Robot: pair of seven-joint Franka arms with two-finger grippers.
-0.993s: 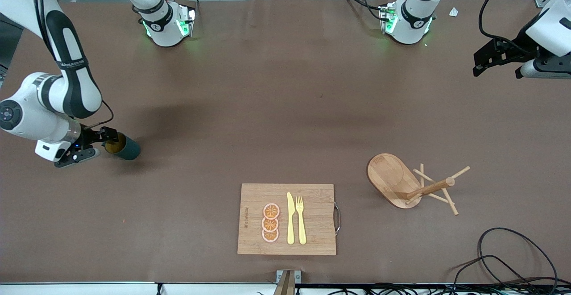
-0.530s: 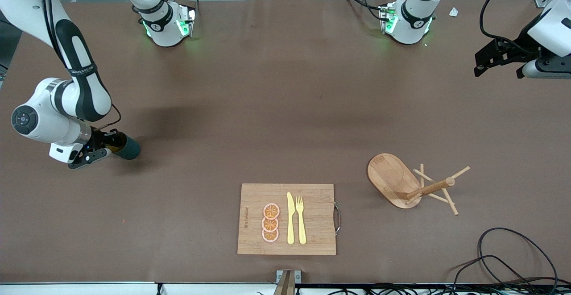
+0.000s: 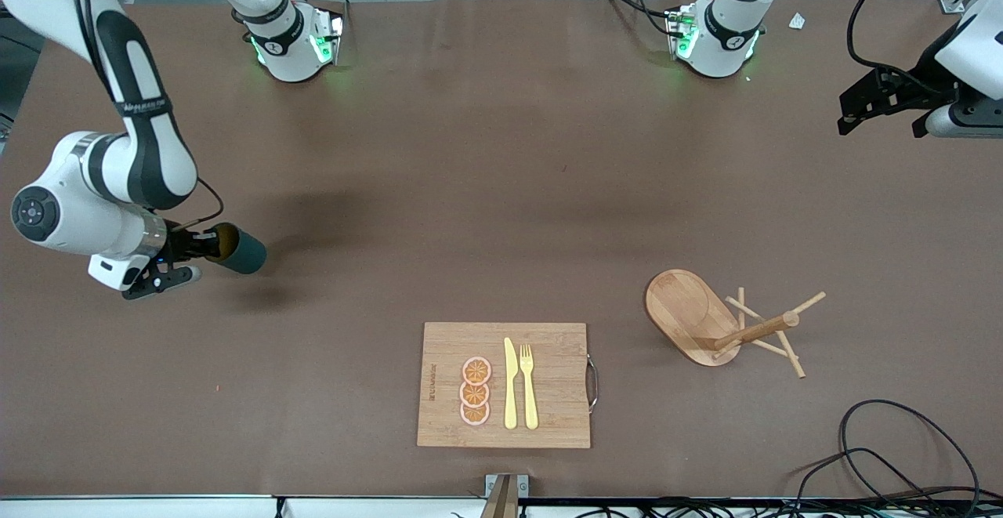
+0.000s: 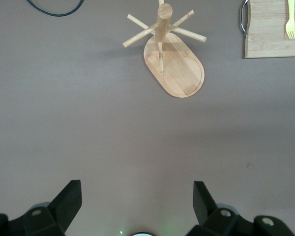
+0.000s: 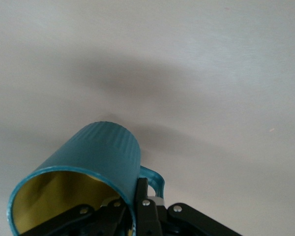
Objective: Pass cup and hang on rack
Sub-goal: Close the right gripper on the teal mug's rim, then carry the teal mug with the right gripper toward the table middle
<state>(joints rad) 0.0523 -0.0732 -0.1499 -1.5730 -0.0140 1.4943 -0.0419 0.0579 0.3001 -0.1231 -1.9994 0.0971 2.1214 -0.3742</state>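
Observation:
The teal cup (image 3: 241, 251) with a yellowish inside is upright in the air, held over the table at the right arm's end. My right gripper (image 3: 205, 245) is shut on its rim, one finger inside and one outside by the handle; the right wrist view shows the cup (image 5: 96, 162) and the gripper (image 5: 132, 209). The wooden rack (image 3: 729, 326) stands toward the left arm's end, and it also shows in the left wrist view (image 4: 169, 54). My left gripper (image 3: 881, 103) is open and empty, high over the table's edge at its own end; in its wrist view the gripper (image 4: 137, 206) is wide apart.
A wooden cutting board (image 3: 548, 385) with orange slices (image 3: 475, 391), a yellow knife (image 3: 509, 385) and a fork (image 3: 529, 385) lies near the front edge. A black cable (image 3: 901, 447) loops at the front corner beside the rack.
My right gripper has closed on the cup and moved it a little toward the table's middle. The left arm has drifted slightly outward.

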